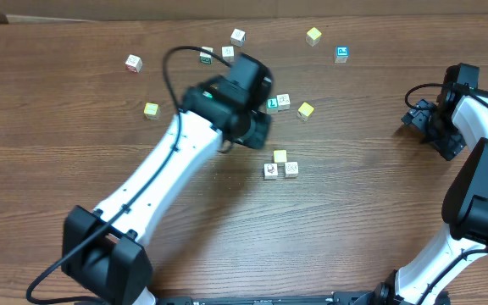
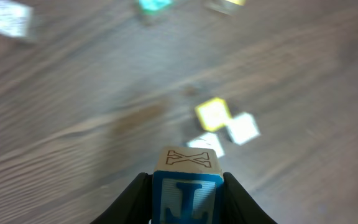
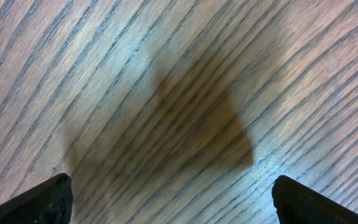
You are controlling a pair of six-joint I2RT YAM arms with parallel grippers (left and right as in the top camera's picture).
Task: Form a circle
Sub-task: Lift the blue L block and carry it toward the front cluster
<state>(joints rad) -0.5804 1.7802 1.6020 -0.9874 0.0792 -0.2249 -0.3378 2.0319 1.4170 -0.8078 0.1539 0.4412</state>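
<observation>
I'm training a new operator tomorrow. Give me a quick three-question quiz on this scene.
1. True or false: the left claw holds a blue cube.
2. How many cubes make up the tight cluster at mid-table? A two, B three, C five.
3. Fill in: the right claw is ____.
Key: 1 true; 2 B; 3 open.

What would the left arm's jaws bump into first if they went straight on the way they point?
Probably the small cluster of three toy cubes: the nearest white cube first, beside the pale yellow cube. The blue lettered cube they hold would touch before the jaws; depth is unclear.
</observation>
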